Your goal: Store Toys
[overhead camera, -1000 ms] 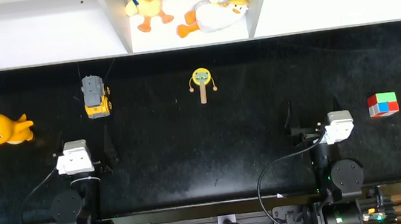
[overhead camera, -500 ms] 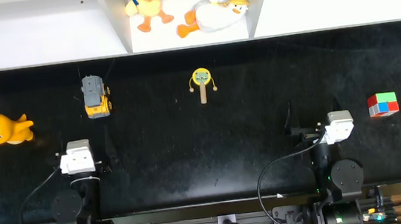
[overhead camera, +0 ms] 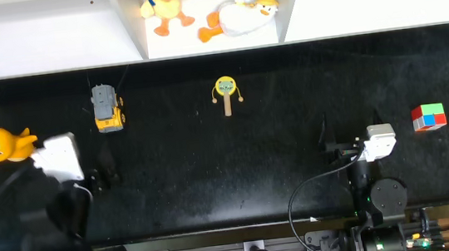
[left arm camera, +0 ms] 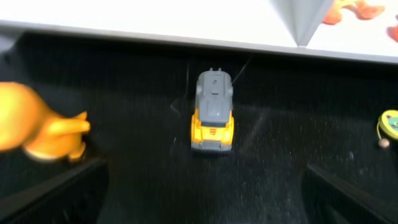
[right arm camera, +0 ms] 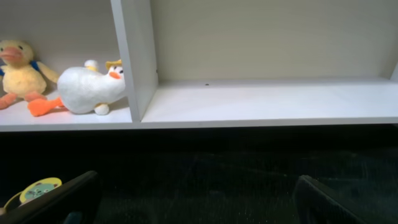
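Top view: orange duck (overhead camera: 7,144) by the worktop's (overhead camera: 238,174) left edge, beside the wide-spread left claw (left arm camera: 202,186) facing the yellow truck (left arm camera: 213,112); right claw (right arm camera: 196,202) likewise spread.

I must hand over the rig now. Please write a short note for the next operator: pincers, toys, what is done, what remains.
Left pincer: open, empty, facing the yellow truck.
Right pincer: open, empty, facing the shelf.
Done: yellow plush duck and white plush duck lie in the shelf's middle compartment.
Left on the table: yellow truck, orange duck, rattle, colour cube.
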Robot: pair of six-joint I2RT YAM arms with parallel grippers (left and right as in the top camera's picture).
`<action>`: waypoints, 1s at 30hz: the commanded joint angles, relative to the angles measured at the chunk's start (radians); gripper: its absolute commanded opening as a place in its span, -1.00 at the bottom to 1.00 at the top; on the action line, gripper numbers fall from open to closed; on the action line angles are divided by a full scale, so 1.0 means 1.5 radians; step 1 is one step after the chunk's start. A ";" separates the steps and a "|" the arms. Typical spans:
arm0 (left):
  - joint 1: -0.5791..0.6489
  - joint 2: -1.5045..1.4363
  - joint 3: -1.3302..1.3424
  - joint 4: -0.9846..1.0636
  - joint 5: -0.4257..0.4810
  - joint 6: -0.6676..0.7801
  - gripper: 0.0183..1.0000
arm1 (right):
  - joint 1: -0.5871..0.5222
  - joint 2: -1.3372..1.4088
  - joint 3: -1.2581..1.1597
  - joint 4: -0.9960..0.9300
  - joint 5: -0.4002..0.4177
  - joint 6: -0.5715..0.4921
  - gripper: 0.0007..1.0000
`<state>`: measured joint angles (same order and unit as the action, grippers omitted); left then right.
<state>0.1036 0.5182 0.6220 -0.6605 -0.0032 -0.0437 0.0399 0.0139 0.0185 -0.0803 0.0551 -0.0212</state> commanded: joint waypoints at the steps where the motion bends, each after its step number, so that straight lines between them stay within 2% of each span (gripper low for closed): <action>1: 0.046 0.158 0.157 -0.110 0.055 -0.006 0.99 | -0.001 -0.007 -0.009 0.003 -0.005 0.005 0.99; 5: 0.112 0.266 0.242 -0.181 0.118 0.061 0.99 | -0.001 -0.007 -0.009 0.003 -0.005 0.005 0.99; 6: 0.150 0.286 0.257 -0.193 0.154 0.102 0.99 | -0.001 -0.007 -0.009 0.003 -0.005 0.005 0.99; 11: 0.261 0.298 0.267 -0.213 0.253 0.197 0.99 | -0.001 -0.007 -0.009 0.003 -0.005 0.005 0.99; 13: 0.315 0.298 0.268 -0.233 0.304 0.235 0.99 | -0.001 -0.007 -0.009 0.003 -0.005 0.005 0.99; 14: 0.372 0.300 0.268 -0.256 0.343 0.279 0.99 | -0.001 -0.007 -0.009 0.003 -0.005 0.005 0.99; 16: 0.438 0.305 0.268 -0.285 0.373 0.335 0.99 | -0.001 -0.007 -0.009 0.003 -0.005 0.005 0.99; 20: 0.505 0.307 0.268 -0.329 0.392 0.413 0.99 | -0.001 -0.007 -0.009 0.003 -0.005 0.005 0.99; 23: 0.558 0.307 0.268 -0.358 0.393 0.523 0.99 | -0.001 -0.007 -0.009 0.003 -0.005 0.005 0.99; 30: 0.585 0.321 0.268 -0.267 0.311 0.556 0.99 | -0.001 -0.007 -0.009 0.003 -0.005 0.005 0.99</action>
<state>0.9707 0.9825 0.9977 -1.1007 0.5205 0.7017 0.0399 0.0139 0.0185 -0.0811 0.0551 -0.0219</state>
